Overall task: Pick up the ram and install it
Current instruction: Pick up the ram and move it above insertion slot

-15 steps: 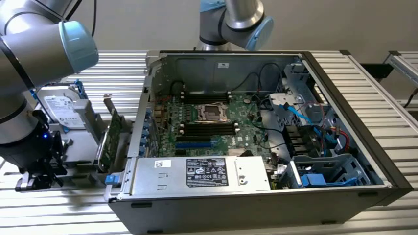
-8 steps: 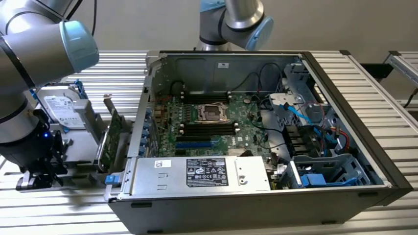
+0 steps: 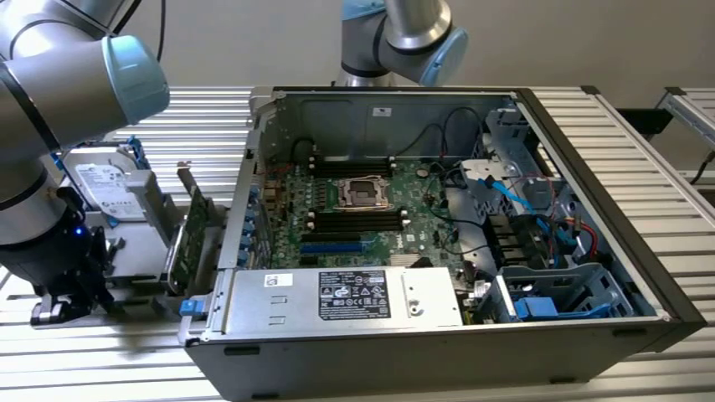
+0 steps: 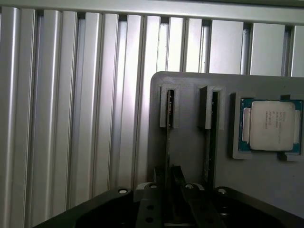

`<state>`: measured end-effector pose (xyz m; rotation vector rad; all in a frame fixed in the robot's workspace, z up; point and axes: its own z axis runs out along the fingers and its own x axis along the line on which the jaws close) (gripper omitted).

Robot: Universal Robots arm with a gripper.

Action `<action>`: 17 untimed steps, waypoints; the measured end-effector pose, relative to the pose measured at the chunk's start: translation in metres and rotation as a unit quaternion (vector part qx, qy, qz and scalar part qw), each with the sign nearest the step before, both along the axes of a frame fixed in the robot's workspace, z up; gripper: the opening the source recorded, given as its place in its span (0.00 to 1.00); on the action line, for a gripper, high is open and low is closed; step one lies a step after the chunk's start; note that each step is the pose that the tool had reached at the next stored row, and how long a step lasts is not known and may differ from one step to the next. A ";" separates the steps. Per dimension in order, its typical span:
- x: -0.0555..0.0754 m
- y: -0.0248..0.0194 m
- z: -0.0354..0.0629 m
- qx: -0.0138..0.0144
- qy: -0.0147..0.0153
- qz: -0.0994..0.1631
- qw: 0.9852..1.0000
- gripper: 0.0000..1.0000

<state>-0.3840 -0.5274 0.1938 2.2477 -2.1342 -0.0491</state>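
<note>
Wrist view: the tool (image 4: 170,179) sits low over the near end of a grey holder (image 4: 190,152). It is lined up with the ram (image 4: 168,124), which stands on edge in one of the holder's two narrow slots. The tool is not yet clenched on the ram. A second thin board (image 4: 212,137) stands on edge in the neighbouring slot. Beyond that slot, a processor (image 4: 272,125) lies flat in a square recess of the same holder. The holder rests on a ribbed aluminium worktop (image 4: 71,118).

Exterior view: the tool (image 3: 69,301) is down at the worktop (image 3: 659,167), at the exterior view's left and outside the open computer case (image 3: 581,126). Just behind it a hard drive (image 3: 106,188) stands upright. A large green expansion card (image 3: 192,239) stands on edge between the tool and the case wall. Inside the case, the power supply (image 3: 347,293) is nearest. Behind it lies the motherboard (image 3: 419,219), with black memory slots (image 3: 355,219) beside the processor socket (image 3: 363,193).
</note>
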 end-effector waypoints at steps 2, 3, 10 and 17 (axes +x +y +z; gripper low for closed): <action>0.000 0.0000 0.0000 0.000 0.000 0.000 1.000 0.21; 0.000 0.0000 0.0000 -0.001 0.000 0.000 1.000 0.21; 0.000 0.0000 -0.0001 -0.002 0.000 0.000 1.000 0.14; 0.000 0.0000 -0.0002 -0.002 0.000 -0.001 1.000 0.14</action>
